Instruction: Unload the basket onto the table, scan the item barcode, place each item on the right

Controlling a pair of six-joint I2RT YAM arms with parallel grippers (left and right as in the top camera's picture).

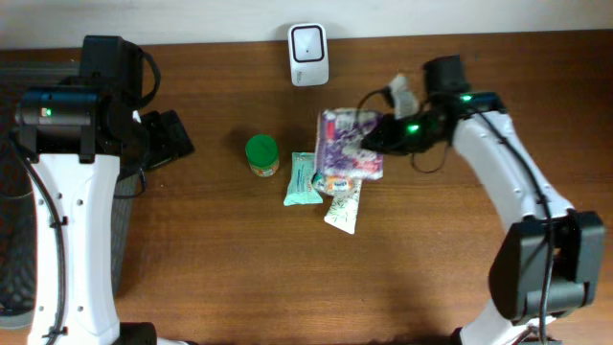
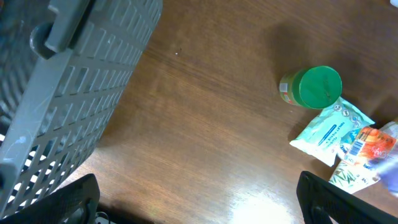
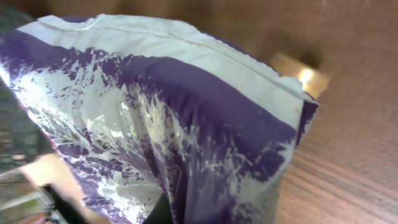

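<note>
Nearest on the brown wooden surface [image 1: 239, 278]: white sachet with orange and green print [image 1: 344, 207], lying flat, its far end up against the pile beyond it. Just left of it is the teal-and-white wipes packet [image 1: 303, 178], flat, long side running away from the arms. A small round jar with a green lid [image 1: 261, 154] stands upright just beside the packet's far left corner. The task item, a purple-and-white plastic pouch [image 1: 347, 144], is held up in the air by the right tool, right of the jar, above the far ends of packet and sachet. The right tool [image 1: 378, 137] is on the pouch's right edge, fingers closed fully down on the film. The right wrist view is filled by the pouch [image 3: 174, 124]; its own fingers aren't clear there. The left tool [image 1: 170, 140] is at the left side, spread fully wide, gripping nothing, over wood next to a grey perforated plastic basket [image 2: 68, 93]. At the far edge stands a white boxy barcode scanner [image 1: 308, 54], apart from the pouch, beyond it and slightly left.
</note>
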